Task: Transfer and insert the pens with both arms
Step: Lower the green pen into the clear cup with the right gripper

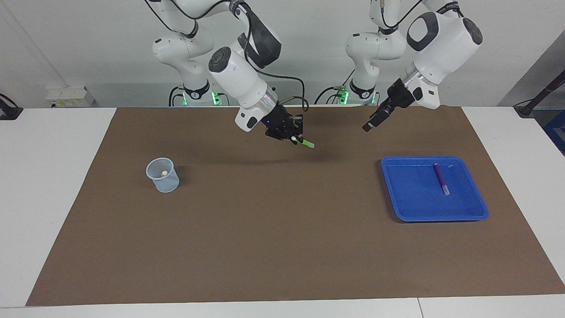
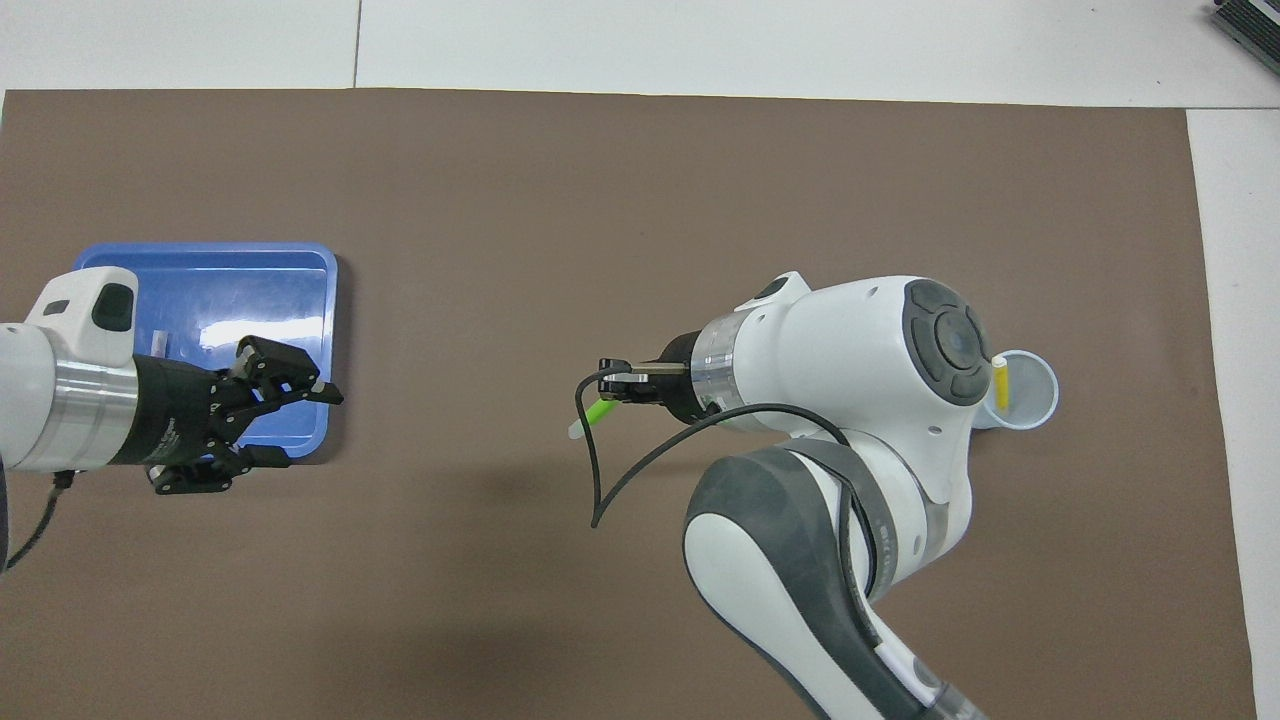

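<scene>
Green pen in the right pincer

Right pincer (image 1: 295, 138) (centre frame, airborne) grips the green pen (image 1: 305, 142); left pincer (image 1: 369, 126) gapes empty, upper right, above the blue tray (image 1: 415, 212) holding the purple pen (image 1: 440, 178).

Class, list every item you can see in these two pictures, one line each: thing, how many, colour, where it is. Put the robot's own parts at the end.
green pen: one, green with a whitish tip, held in the air over the mat's middle.
purple pen: one, purple, lying in the tray.
yellow pen: one, yellow, standing in the cup.
cup: one, clear plastic, on the mat toward the right arm's end.
tray: one, blue, toward the left arm's end.
mat: one, brown, covering the table.
right tool: one, black, shut on the green pen.
left tool: one, black, open, empty, over the tray's edge nearer the robots.
</scene>
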Controlling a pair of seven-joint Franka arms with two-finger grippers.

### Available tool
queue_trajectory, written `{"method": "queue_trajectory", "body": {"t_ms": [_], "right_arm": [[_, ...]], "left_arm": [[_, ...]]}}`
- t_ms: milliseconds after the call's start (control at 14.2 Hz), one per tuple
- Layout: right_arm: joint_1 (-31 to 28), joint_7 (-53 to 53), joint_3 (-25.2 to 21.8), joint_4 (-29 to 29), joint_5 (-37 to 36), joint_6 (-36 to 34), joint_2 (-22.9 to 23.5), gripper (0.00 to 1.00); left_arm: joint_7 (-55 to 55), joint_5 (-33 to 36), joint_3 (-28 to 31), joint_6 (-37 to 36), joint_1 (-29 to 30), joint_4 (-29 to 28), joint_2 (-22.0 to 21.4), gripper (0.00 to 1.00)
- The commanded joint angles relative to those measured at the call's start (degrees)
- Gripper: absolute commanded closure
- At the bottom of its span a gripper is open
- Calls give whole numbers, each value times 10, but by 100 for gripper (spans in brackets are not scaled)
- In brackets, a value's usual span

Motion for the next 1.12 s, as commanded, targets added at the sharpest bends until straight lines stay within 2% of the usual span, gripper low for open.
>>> {"method": "queue_trajectory", "body": {"t_ms": [0, 352, 703, 844, 1055], "right_arm": [[-39, -107, 5, -13, -72, -61, -21, 100], [-100, -283, 5, 12, -175, -176, -41, 100], [-177, -521, 4, 36, -291, -253, -57, 100], [-197, -601, 4, 36, -340, -244, -57, 100], [-220, -654, 4, 17, -353, -212, -58, 100]], "left_arm": [[139, 48, -4, -19, 44, -15, -20, 20], [377, 121, -4, 1, 119, -15, -10, 21], [467, 150, -4, 79, 158, -17, 46, 22], [496, 151, -4, 110, 171, -16, 71, 22], [527, 151, -4, 150, 187, -17, 99, 22]]}}
